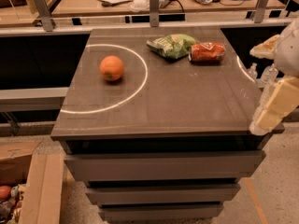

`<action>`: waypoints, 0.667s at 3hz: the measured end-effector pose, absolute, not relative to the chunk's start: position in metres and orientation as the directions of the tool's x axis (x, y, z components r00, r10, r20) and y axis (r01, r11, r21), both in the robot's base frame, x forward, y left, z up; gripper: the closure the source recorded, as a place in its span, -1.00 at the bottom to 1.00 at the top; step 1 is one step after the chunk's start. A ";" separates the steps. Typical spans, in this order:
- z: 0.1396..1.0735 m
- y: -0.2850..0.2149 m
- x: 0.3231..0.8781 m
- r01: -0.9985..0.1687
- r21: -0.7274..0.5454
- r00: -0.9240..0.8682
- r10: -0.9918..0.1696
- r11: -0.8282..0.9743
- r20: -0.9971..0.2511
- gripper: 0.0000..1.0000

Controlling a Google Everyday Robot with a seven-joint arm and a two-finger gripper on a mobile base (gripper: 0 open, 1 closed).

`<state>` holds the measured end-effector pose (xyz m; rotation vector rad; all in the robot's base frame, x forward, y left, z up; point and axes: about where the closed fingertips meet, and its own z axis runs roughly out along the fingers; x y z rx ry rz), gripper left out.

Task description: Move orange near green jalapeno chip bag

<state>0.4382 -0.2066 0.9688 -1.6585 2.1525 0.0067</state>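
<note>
tool (267, 119): far right of view | cream, blocky, angular segments | arm shell (290, 45): white, rounded

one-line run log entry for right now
gripper: at right edge of grey table | round shiny orange fruit: inside white circle, untouched | wrinkly light-green foil chip bag: far side, apart from fruit

Orange (112, 68) left of chip bag (171, 45) on table (187, 101); claw (272, 108) off right edge.

The orange (112, 68) sits on the left half of the table (177, 101), inside a white ring (140, 85). Near the table's far edge lie the green jalapeno chip bag (172, 45) and, just beside it, a red-orange packet (207, 52). The gripper (275, 104) hangs by the table's front right corner.
</note>
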 end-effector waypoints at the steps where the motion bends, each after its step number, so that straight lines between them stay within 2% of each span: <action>1: 0.953 -0.194 0.441 -0.911 -0.246 -0.175 -0.851 0.330 -0.496 -1.00; 2: 0.937 -0.174 0.447 -0.888 -0.231 -0.162 -0.740 0.398 -0.652 -1.00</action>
